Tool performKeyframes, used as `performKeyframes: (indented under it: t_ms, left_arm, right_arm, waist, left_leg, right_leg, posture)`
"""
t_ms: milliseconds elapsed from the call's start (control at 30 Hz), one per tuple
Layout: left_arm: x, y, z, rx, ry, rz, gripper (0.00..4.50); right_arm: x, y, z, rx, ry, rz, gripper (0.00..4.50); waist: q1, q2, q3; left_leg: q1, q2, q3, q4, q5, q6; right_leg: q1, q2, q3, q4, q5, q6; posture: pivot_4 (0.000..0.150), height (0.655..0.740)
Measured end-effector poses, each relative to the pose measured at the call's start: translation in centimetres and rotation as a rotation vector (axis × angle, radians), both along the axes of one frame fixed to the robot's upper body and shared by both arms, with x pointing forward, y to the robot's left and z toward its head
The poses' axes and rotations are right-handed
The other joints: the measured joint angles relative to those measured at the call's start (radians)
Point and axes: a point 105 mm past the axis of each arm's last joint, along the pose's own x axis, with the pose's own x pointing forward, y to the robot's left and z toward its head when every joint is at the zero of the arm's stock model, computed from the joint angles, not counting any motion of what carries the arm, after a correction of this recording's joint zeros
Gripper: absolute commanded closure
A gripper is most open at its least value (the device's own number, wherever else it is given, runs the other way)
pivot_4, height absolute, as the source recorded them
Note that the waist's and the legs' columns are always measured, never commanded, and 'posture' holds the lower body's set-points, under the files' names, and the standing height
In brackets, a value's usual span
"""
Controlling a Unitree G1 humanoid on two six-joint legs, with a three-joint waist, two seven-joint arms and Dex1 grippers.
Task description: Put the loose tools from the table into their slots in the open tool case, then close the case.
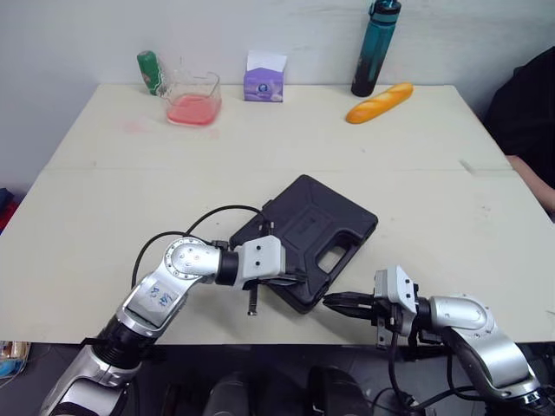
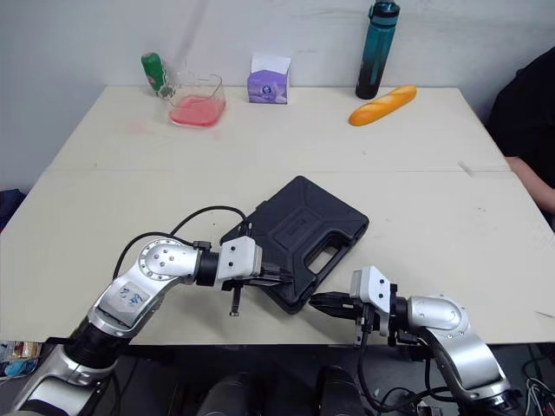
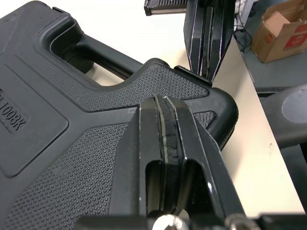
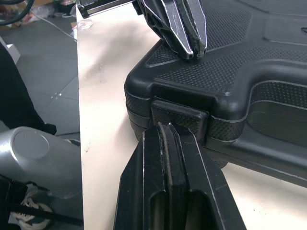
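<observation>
Lying shut near the front edge of the worktop (image 1: pixel 104 225), the case (image 1: pixel 316 236) has its latch (image 4: pixel 180 117) directly ahead of the clenched right fingers (image 4: pixel 168 158), apparently touching; the clenched left fingers (image 3: pixel 168 139) rest on its lid corner.

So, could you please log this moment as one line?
tool case: closed | left gripper: shut, on its top near corner | right gripper: shut, at front latch
</observation>
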Motion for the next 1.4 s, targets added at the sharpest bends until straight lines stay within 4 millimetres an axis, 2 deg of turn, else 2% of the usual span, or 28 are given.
performKeyframes:
  t_ms: [400,533,600,700,767,833,900,933,967,1000,1033,1167,1233,1267,1333,1400]
  left_arm:
    - [0.2,0.1,0.0,-0.007,-0.015,0.004,4.50]
    - [0.3,0.3,0.2,-0.034,-0.051,0.009,4.50]
    - [0.2,0.7,0.6,-0.068,-0.069,0.012,4.50]
    - [0.0,2.9,1.0,-0.085,-0.108,0.003,4.50]
    - [0.8,4.9,1.6,-0.070,-0.149,0.051,4.50]
    - [1.3,6.3,2.6,-0.089,-0.179,0.092,4.50]
    - [1.6,8.5,3.8,-0.106,-0.201,0.155,4.50]
    - [1.7,9.8,4.3,-0.110,-0.202,0.196,4.19]
    - [1.8,10.9,4.7,-0.110,-0.199,0.238,3.86]
    - [1.7,11.9,4.8,-0.110,-0.187,0.271,3.73]
    - [1.3,13.3,4.6,-0.112,-0.141,0.319,3.29]
    - [0.5,18.0,3.9,-0.100,-0.041,0.513,1.54]
    - [0.7,21.3,4.2,-0.050,-0.069,0.650,0.69]
    - [0.8,23.5,4.7,-0.014,-0.102,0.735,0.11]
    - [1.0,25.6,5.8,-0.011,-0.170,0.823,0.04]
    - [1.0,26.4,6.2,-0.030,-0.196,0.854,0.04]
  right_arm:
    - [0.2,0.1,0.1,-0.016,0.007,0.013,4.42]
    - [0.7,-1.1,1.0,-0.049,-0.025,-0.010,4.42]
    - [0.7,-2.4,1.7,-0.083,-0.038,-0.006,4.42]
    - [1.0,-5.3,3.8,-0.152,-0.080,-0.025,4.42]
    - [1.4,-6.9,4.9,-0.189,-0.104,-0.053,4.42]
    - [1.7,-7.7,5.1,-0.202,-0.108,-0.058,4.42]
    - [2.4,-9.4,5.3,-0.244,-0.108,-0.095,4.42]
    - [2.8,-10.5,5.6,-0.269,-0.112,-0.123,4.48]
    - [3.1,-11.6,6.0,-0.291,-0.117,-0.154,4.18]
    - [3.4,-12.1,6.4,-0.299,-0.128,-0.171,3.86]
    - [4.0,-12.9,7.2,-0.305,-0.150,-0.190,3.55]
    - [5.1,-15.7,9.0,-0.331,-0.195,-0.289,1.64]
    - [6.1,-16.5,10.2,-0.345,-0.257,-0.332,0.69]
    - [6.6,-17.3,11.1,-0.361,-0.297,-0.370,0.04]
    - [7.2,-18.4,12.2,-0.380,-0.341,-0.412,0.01]
    - [7.6,-19.0,12.7,-0.383,-0.365,-0.431,0.01]
  waist:
    - [-0.007,0.001,-0.001]
    - [-0.006,0.001,0.000]
    - [-0.006,0.003,0.001]
    - [-0.010,0.003,0.006]
    - [-0.009,0.002,0.008]
    - [-0.008,0.001,0.009]
    - [-0.009,0.001,0.012]
    - [-0.012,0.001,0.013]
    - [-0.014,0.001,0.013]
    - [-0.016,0.001,0.013]
    - [-0.022,0.002,0.013]
    - [-0.023,-0.001,0.017]
    - [-0.025,-0.002,0.020]
    - [-0.027,-0.001,0.021]
    - [-0.028,0.001,0.022]
    - [-0.025,0.001,0.022]
  left_leg:
    - [0.000,0.001,-0.001,0.000,0.001,-0.003]
    - [-0.001,0.000,-0.001,-0.001,0.001,-0.003]
    - [-0.002,0.000,-0.001,-0.002,0.001,-0.004]
    - [-0.003,0.000,0.000,-0.002,0.002,-0.006]
    - [-0.004,0.001,0.000,-0.002,0.002,-0.006]
    - [-0.004,0.000,0.000,-0.002,0.002,-0.006]
    - [-0.004,0.000,0.002,-0.002,0.002,-0.005]
    - [-0.005,-0.001,0.004,-0.002,0.002,-0.005]
    - [-0.006,-0.001,0.005,-0.002,0.002,-0.004]
    - [-0.006,0.000,0.006,-0.002,0.002,-0.004]
    - [-0.006,0.000,0.009,-0.002,0.002,-0.004]
    - [-0.007,0.000,0.013,-0.004,0.002,-0.004]
    - [-0.007,0.000,0.015,-0.004,0.002,-0.005]
    - [-0.007,0.000,0.016,-0.004,0.002,-0.004]
    - [-0.007,0.000,0.016,-0.004,0.002,-0.004]
    - [-0.007,0.000,0.016,-0.005,0.002,-0.005]
  right_leg:
    - [0.000,0.000,0.000,0.001,-0.001,-0.001]
    - [-0.001,-0.001,0.000,0.000,-0.001,-0.001]
    - [-0.002,-0.001,0.000,-0.001,-0.001,-0.001]
    - [-0.004,0.000,-0.001,-0.001,-0.001,-0.001]
    - [-0.004,0.001,-0.002,-0.001,-0.001,-0.002]
    - [-0.004,0.001,-0.004,-0.001,-0.001,-0.001]
    - [-0.006,0.000,-0.004,-0.001,0.000,0.000]
    - [-0.008,0.000,-0.004,-0.001,0.000,0.000]
    - [-0.009,0.000,-0.004,-0.001,0.000,0.000]
    - [-0.010,0.000,-0.004,-0.001,0.000,0.000]
    - [-0.012,0.000,-0.002,0.000,0.000,0.001]
    - [-0.016,0.002,0.000,0.002,0.000,0.001]
    - [-0.018,0.001,0.001,0.000,0.000,0.001]
    - [-0.019,0.001,0.002,0.000,0.000,0.002]
    - [-0.019,0.000,0.003,0.001,0.000,0.002]
    - [-0.019,0.000,0.003,0.001,0.000,0.002]
  posture:
    - [0.150,0.7400]
    - [0.150,0.7400]
    - [0.150,0.7400]
    - [0.150,0.7400]
    - [0.150,0.7400]
    - [0.150,0.7400]
    - [0.150,0.7400]
    - [0.150,0.7400]
    - [0.150,0.7400]
    - [0.150,0.7400]
    - [0.150,0.7400]
    - [0.150,0.7400]
    - [0.150,0.7400]
    - [0.150,0.7400]
    - [0.150,0.7400]
    - [0.150,0.7400]
